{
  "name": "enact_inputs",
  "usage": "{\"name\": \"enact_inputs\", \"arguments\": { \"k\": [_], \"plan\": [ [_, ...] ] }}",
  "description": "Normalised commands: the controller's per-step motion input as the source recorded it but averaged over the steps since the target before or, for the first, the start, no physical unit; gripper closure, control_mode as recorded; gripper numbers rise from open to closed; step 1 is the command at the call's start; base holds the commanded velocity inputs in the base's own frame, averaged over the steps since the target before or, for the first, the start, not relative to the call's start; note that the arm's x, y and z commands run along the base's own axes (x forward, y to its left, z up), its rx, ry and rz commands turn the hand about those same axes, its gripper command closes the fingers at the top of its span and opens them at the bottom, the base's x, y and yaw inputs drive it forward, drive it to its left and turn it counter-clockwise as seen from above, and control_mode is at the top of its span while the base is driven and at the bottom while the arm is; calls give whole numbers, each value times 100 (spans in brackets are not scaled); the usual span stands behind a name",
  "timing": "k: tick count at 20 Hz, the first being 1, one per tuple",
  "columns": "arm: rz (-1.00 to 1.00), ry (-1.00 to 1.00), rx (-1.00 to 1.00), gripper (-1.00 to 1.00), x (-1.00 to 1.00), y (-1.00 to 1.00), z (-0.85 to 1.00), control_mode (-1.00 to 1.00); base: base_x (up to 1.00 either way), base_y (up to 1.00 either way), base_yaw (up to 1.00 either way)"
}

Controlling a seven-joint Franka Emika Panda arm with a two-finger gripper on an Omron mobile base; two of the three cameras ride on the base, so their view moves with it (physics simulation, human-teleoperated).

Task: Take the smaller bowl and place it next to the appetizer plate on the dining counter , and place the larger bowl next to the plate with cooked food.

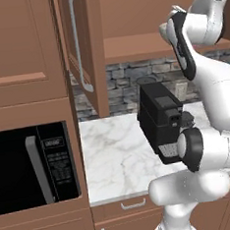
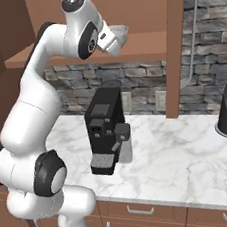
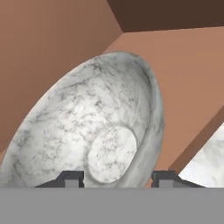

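My gripper (image 3: 117, 178), at the shelf, straddles the bowl's (image 3: 94, 131) near wall: one fingertip inside, one outside, jaws part-open, grip not yet certain.

I find no legible text. The microwave (image 1: 35, 166) keypad (image 1: 58, 164) carries pale markings too small for me to read; the coffee machine (image 2: 106, 129) bears no readable label.

Glossy white arm (image 2: 31, 120) built of rounded, bulbous segments. Dark grey-black discs capping the joints; one black band ringing the segment near the cabinet shelf (image 2: 142, 44). Two small dark finger tips (image 3: 72, 178), squarish, with lighter grey faces. No visible cables, screws or markings.
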Motion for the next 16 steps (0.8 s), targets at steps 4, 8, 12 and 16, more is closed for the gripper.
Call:
{"name": "enact_inputs", "arguments": {
  "k": [4,8,12,16],
  "plan": [
    [11,-32,-3,100,-100,92,-48,-100,0,0,0],
    [8,-24,0,100,-100,14,21,-100,0,0,0],
    [0,-5,2,100,-100,-42,72,-100,0,0,0],
    [4,12,-1,100,-99,-20,31,-100,0,0,0]
  ]
}}
